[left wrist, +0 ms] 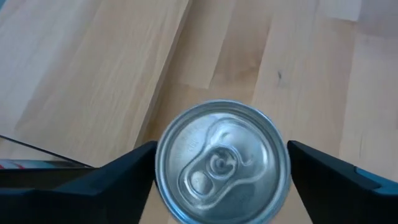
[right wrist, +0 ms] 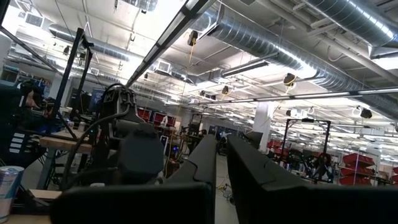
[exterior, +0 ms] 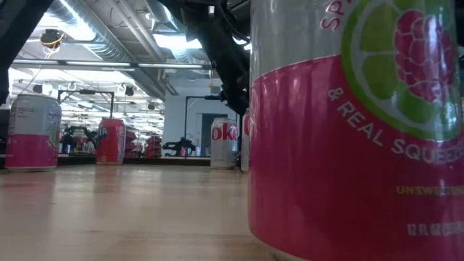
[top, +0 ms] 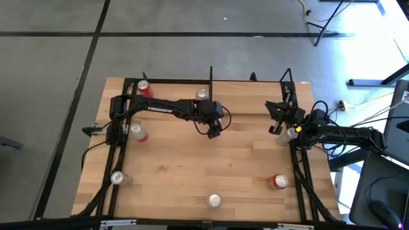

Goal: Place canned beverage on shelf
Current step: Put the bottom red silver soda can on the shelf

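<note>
From above, the left gripper point(top: 215, 125) hung over the middle of the tabletop point(top: 211, 166), but the arm hid whatever lay beneath it. Only the left wrist view settled that: a silver-topped can point(left wrist: 221, 163) stood between the two dark fingers point(left wrist: 124, 177), which flanked it closely on either side, seemingly gripping it, though contact could not be confirmed. The right gripper point(top: 278, 115) rested at the table's right edge; its wrist view showed its fingers point(right wrist: 199, 162) lying nearly together with a thin gap, probably closed.

The shelf point(top: 211, 86) ran along the far edge of the table, thin black uprights around it, and one can point(top: 202, 95) stood by its middle.

The low view was filled by a pink and silver can point(exterior: 355, 130) close to the lens; a similar can point(exterior: 32, 132), a red one point(exterior: 111, 141) and a white one point(exterior: 223, 143) stood farther back on the wood.

Behind lay a workshop with exposed ducting point(right wrist: 323, 31) and strip lights.
</note>
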Robot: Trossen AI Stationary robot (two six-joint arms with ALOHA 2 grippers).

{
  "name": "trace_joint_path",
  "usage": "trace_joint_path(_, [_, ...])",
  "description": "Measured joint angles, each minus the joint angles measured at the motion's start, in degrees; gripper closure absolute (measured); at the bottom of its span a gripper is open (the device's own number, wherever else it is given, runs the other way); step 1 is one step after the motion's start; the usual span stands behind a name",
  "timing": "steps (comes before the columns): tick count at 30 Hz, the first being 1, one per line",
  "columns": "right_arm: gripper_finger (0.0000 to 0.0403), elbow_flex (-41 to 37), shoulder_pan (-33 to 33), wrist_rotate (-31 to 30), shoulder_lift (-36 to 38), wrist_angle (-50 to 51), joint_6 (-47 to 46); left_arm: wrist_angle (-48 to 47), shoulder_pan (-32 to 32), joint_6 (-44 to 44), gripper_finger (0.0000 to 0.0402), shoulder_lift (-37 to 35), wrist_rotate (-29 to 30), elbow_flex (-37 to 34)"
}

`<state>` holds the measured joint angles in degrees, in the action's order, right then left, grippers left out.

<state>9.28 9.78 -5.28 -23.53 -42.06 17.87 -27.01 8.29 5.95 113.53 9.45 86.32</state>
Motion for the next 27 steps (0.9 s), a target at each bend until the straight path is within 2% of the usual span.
trace_joint_path(6, [0.0375,0.0,0.0,0.0,0.0,0.0,0.0,-0.5,-0.2,-0.4,0.0142,-0.1,-0.6,0.2])
trace_joint_path(11, [0.0375,0.0,0.0,0.4,0.0,0.0,0.0,-5.1,-1.7,-1.8,0.0143,-0.1,-2.9,4.4])
trace_joint_path(21, [0.0375,0.0,0.0,0.4,0.0,0.2,0.0,-14.4,-4.9,-4.9,0.0141,-0.2,-0.2,18.0])
trace_joint_path(27, [0.0375,0.0,0.0,0.4,0.0,0.2,-0.2,-18.0,-2.1,-9.9,0.0138,-0.2,2.3,26.2])
